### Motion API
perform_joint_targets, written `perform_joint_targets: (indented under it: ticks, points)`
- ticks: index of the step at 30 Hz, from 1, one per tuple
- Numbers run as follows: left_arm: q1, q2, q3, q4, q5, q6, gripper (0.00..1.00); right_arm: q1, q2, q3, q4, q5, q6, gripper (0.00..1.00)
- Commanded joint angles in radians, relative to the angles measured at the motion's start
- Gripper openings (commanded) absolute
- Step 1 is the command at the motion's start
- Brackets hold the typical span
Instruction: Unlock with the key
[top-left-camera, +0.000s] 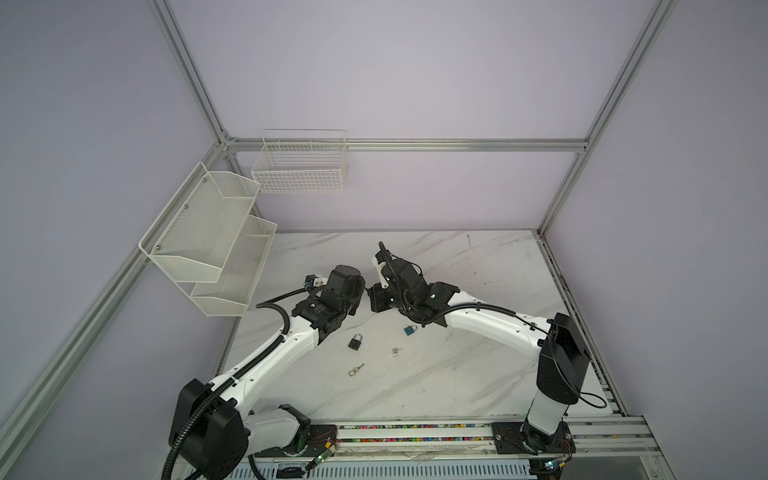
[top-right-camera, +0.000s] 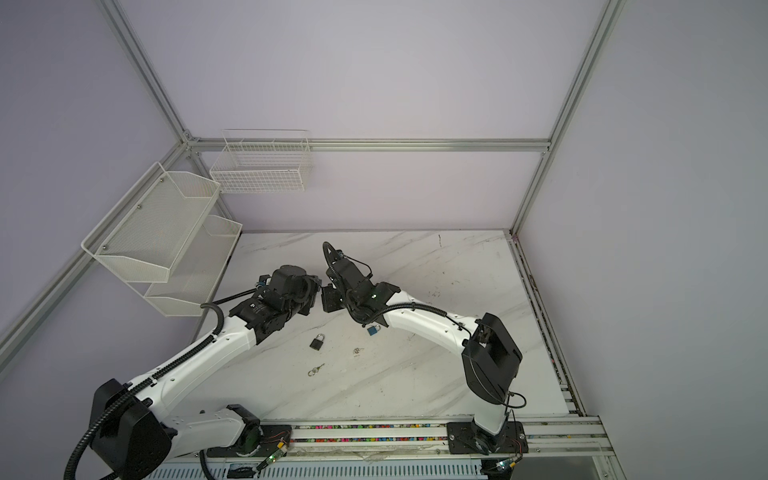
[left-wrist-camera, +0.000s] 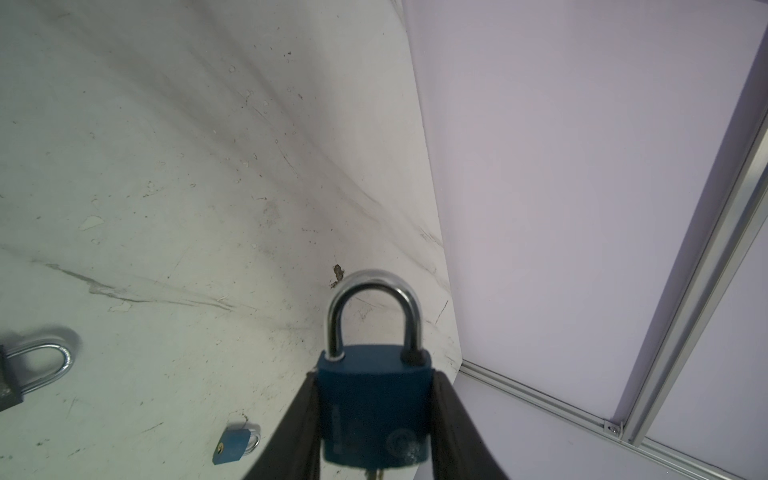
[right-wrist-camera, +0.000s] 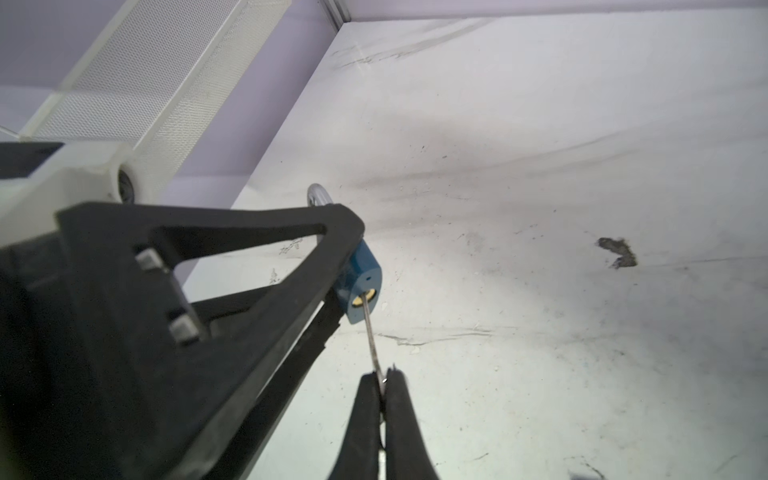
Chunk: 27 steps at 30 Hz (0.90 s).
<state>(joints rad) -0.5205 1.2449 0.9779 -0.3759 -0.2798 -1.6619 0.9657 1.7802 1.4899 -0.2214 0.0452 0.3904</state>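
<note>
left pincer clamped blue padlock by its body, aloft over the middle of the surface | right pincer pinched key, blade in keyway | risk: the tip-only hold might let the key slip or skew when turned, and the padlock could swivel in its grip

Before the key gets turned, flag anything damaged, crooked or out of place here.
The tabletop has a dark ragged patch, seemingly chipped surface. Nothing else stands out: the left gripper grips the blue padlock squarely, and the right gripper holds the key in its keyway.
</note>
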Motion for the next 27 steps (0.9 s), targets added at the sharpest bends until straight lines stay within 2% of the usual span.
perform_joint_targets:
  ticks: [1, 3, 6, 9, 13, 17, 22, 27]
  points:
    - [-0.073, -0.04, 0.037, 0.037, 0.234, -0.002, 0.02, 0.005, -0.045, -0.032, 0.207, 0.15, -0.165, 0.0]
    - [-0.074, -0.045, 0.03, 0.039, 0.246, -0.005, 0.02, 0.003, -0.067, -0.052, 0.241, 0.128, -0.193, 0.0]
    - [-0.076, -0.046, 0.031, 0.04, 0.258, 0.005, 0.02, 0.0, -0.071, -0.064, 0.303, -0.014, -0.202, 0.0]
    - [-0.077, -0.037, 0.039, 0.034, 0.27, 0.031, 0.02, -0.007, -0.06, -0.058, 0.363, -0.201, -0.141, 0.0]
    - [-0.077, -0.017, 0.04, 0.023, 0.282, 0.06, 0.02, -0.014, -0.055, -0.022, 0.393, -0.299, -0.052, 0.0]
    - [-0.076, -0.014, 0.031, 0.005, 0.264, 0.083, 0.02, -0.043, -0.046, 0.007, 0.369, -0.295, 0.066, 0.0]
    - [-0.044, -0.045, 0.015, -0.005, 0.235, 0.099, 0.02, -0.039, -0.051, 0.03, 0.213, -0.084, -0.061, 0.0]
    - [-0.002, -0.073, 0.013, -0.016, 0.217, 0.112, 0.03, -0.031, -0.064, 0.024, 0.118, 0.016, -0.131, 0.0]
